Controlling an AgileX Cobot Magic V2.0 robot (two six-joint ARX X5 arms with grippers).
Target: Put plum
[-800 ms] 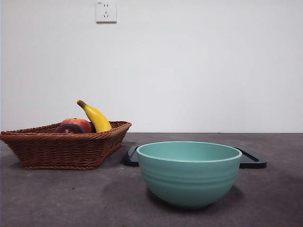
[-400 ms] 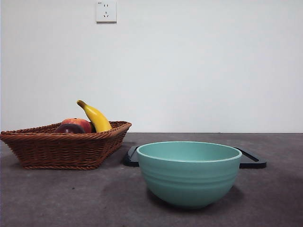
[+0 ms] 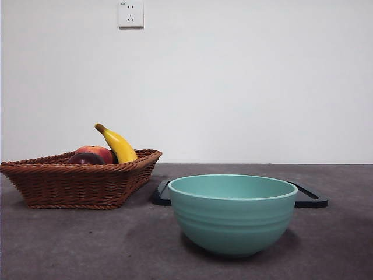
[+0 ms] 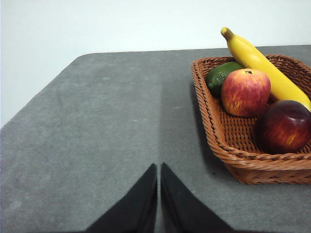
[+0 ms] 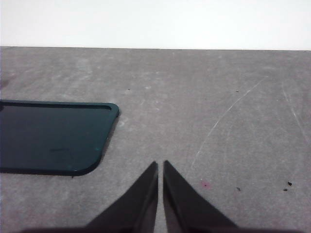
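Nothing has shifted across the last second, so the task has not begun: the glossy dark maroon plum (image 4: 283,126) lies untouched in the woven brown wicker basket (image 4: 243,165). With it sit one red-yellow apple (image 4: 245,91), one yellow banana (image 4: 265,69) and one green fruit (image 4: 221,75). One teal ceramic bowl (image 3: 233,213) and one dark flat tray (image 5: 48,136) share the grey worktop (image 4: 107,126). The left end effector (image 4: 159,170) waits closed just beside the basket; the right end effector (image 5: 160,167) is closed too

The front camera sits low, looking level across the table (image 3: 70,245) at the wall. The left wrist camera looks down near the basket (image 4: 218,141), which both see. The right wrist camera looks down by the dark tray (image 5: 48,136).
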